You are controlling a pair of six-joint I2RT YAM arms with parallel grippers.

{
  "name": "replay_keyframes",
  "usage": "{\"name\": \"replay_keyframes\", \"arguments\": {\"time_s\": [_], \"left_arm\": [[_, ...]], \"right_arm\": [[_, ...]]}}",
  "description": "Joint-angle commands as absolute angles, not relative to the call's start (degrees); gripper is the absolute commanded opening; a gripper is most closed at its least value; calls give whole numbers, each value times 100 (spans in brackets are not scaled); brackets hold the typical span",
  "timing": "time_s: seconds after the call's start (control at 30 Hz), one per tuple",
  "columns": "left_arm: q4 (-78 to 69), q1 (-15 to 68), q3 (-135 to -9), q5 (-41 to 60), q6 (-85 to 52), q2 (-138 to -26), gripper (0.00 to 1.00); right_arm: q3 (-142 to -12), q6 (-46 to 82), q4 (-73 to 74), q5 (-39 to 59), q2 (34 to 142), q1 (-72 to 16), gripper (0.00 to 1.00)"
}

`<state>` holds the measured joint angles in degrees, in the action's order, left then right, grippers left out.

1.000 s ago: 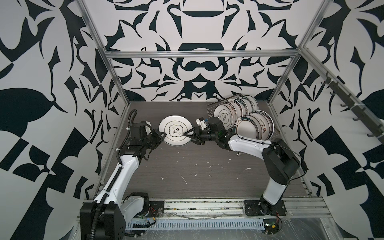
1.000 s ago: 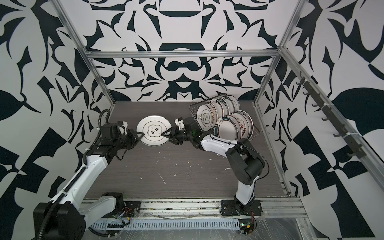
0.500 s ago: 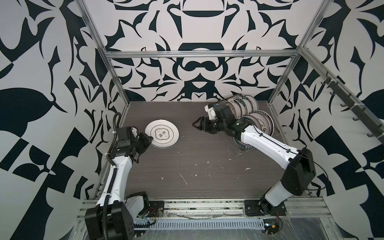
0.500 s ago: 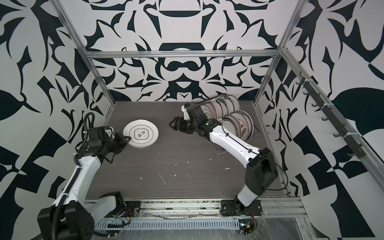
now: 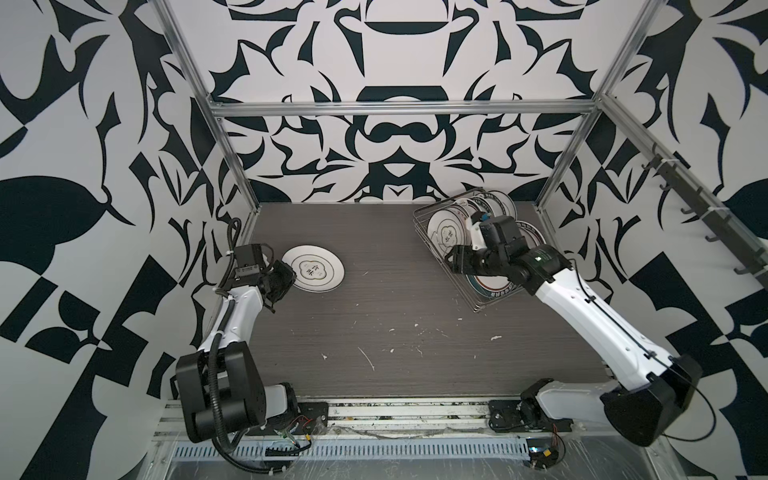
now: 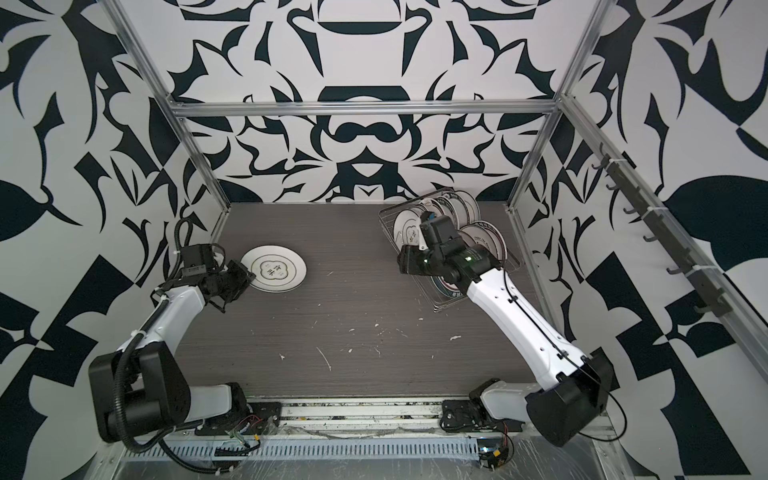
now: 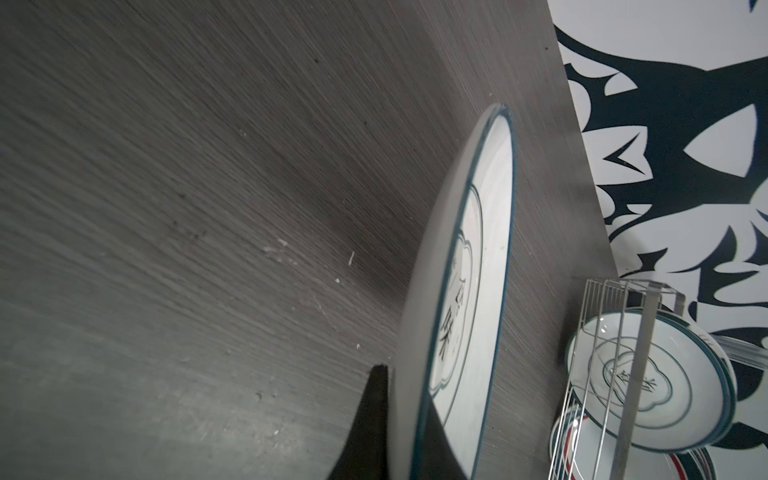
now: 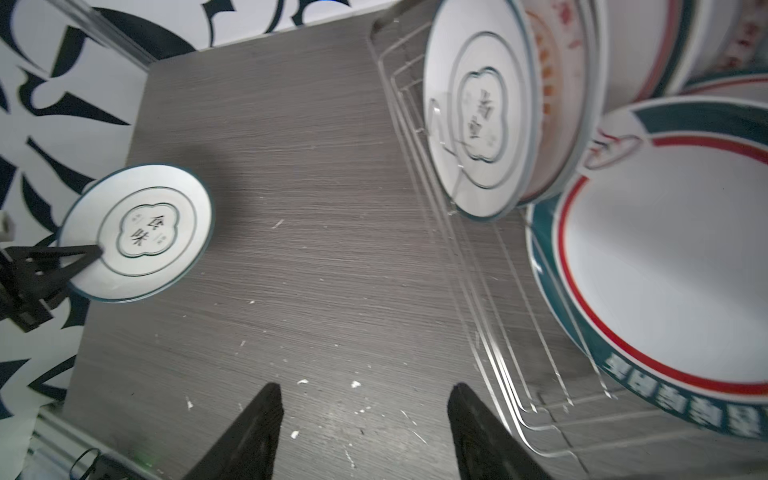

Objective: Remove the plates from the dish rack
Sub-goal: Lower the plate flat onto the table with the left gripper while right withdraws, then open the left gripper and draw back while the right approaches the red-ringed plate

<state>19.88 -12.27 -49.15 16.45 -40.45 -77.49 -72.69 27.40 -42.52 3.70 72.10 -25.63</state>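
1. Looking at both top views: the left gripper [image 5: 289, 277] [image 6: 246, 277] is clamped on the left rim of the held plate [image 5: 316, 272] [image 6: 276, 273]. This is a small white plate, thin teal rim, cloud emblem, face up, at the left side of the table [image 5: 395, 332]. Cannot tell if it rests on the table or sits just above it. The dish rack [image 5: 419, 220] [image 6: 384, 222] sits at the back right corner, well apart from the held plate, with rows of plates standing upright in it. The right gripper [image 5: 455, 262] [image 6: 405, 262] hangs at the rack's left edge, near the front small plate [image 5: 445, 230]. Its jaw gap is hard to read from here.
2. Left wrist view: two black fingers [image 7: 372, 415] pinch the held plate [image 7: 457, 291] by its rim, one on each face. The plate shows edge-on and throws a shadow on the table. The dish rack [image 7: 598, 332] is across the table, plates inside.
3. Right wrist view: the right gripper [image 8: 365, 419] stands wide, fingers [image 8: 257, 436] well apart, nothing between them, only scuffed table below. The rack wire [image 8: 498, 332] is just beside one finger. The front small plate [image 8: 478, 112] stands upright between prongs. The large plate [image 8: 665, 270], with a red ring and teal band, leans just beside it. Across the table is the held plate [image 8: 137, 232], with the left gripper [image 8: 95, 252] over its rim.
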Motion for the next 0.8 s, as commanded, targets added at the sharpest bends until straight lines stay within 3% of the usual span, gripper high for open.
{"name": "replay_keyframes", "arguments": {"time_s": [0.0,0.47,0.77], "left_arm": [[1696,-1254,-5149,1524,-4005,-7923,0],[1497,-1323,-5212,1397,-4053,-8571,4],[1494,-1327,-5142,1346,-4017,-8719,17]], "right_arm": [[-7119,2445,-4549,261,6908,-2298,68],[-6870,2084,-5189,-178,6479,-1716,70],[-6715,1980,-5213,-342,6520,-1645,72]]}}
